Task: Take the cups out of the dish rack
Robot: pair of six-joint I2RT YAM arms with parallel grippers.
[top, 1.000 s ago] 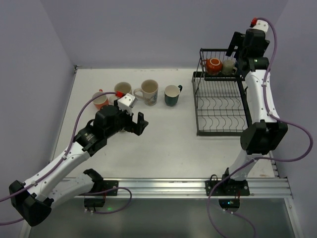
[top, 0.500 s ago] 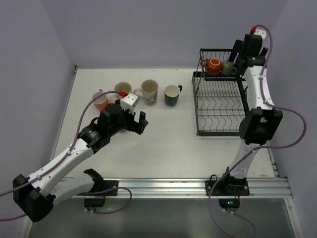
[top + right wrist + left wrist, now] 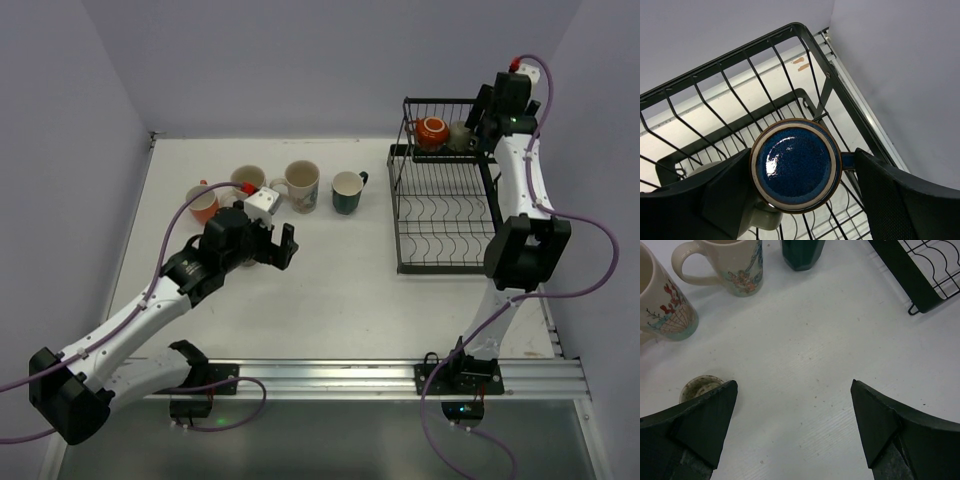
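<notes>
While right tool (image 3: 801, 172) straddles blue cup (image 3: 792, 167) | contact unclear | beige cup (image 3: 760, 220) half-hidden

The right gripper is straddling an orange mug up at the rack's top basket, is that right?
Not quite: the mug the right gripper straddles is dark blue, not orange, as the right wrist view shows. It is indeed at the dish rack's top basket.

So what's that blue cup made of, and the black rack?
The blue cup looks like glazed ceramic: it is shiny, speckled blue with a bright glint. The rack looks like thin metal wire with a smooth black coating, maybe paint or plastic.
</notes>
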